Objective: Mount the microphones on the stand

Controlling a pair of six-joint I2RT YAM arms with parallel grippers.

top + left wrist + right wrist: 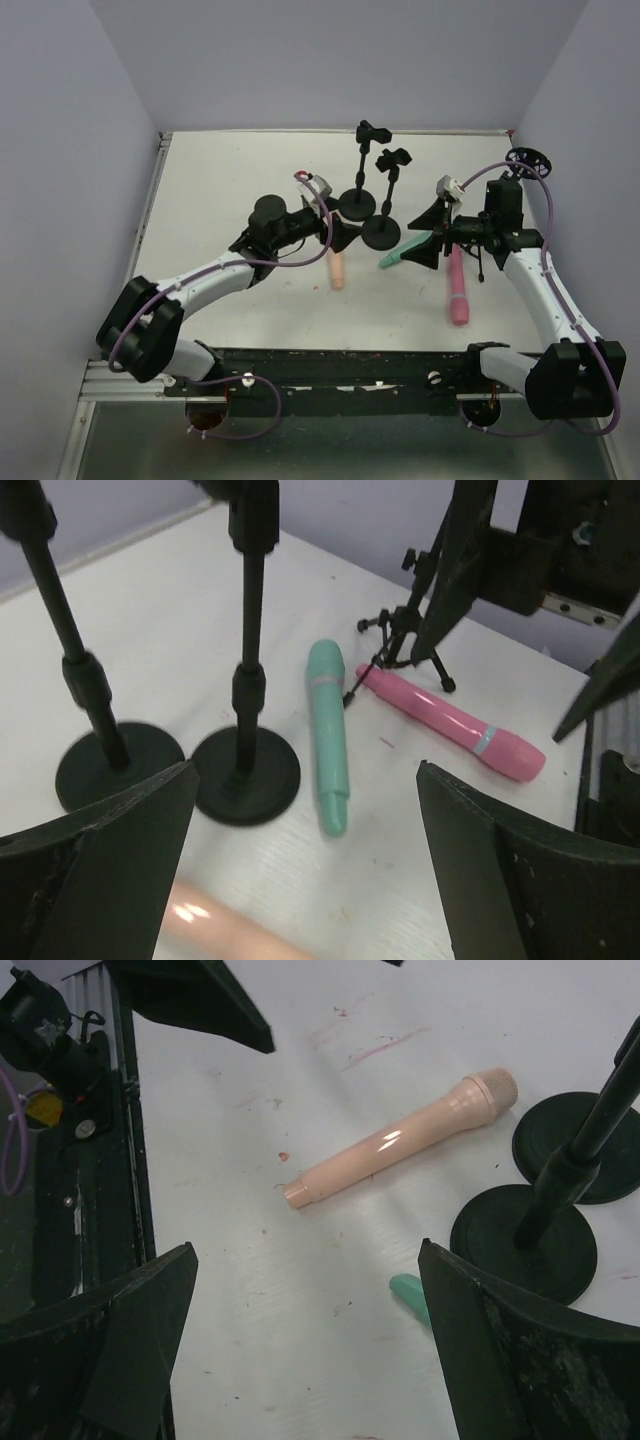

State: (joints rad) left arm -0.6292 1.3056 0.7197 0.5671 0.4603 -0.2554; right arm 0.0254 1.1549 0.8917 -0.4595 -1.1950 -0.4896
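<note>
Since all three microphones lie flat on the white surface (220, 190), nothing is clipped in yet. The peach microphone (400, 1140) is near-left of the two round-base stands (382, 232), the teal microphone (328, 735) just right of them, and the pink microphone (450, 725) farther right by the small tripod stand (405, 645). Left fingers (90, 870) and right fingers (500, 1350) are spread wide and empty, probably lining up picks. Plain lavender walls (330, 60) surround it.

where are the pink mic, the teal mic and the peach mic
pink microphone (440, 715), left wrist view, middle of its body
teal microphone (328, 742), left wrist view, middle of its body
peach microphone (390, 1143), right wrist view, middle of its body
</note>
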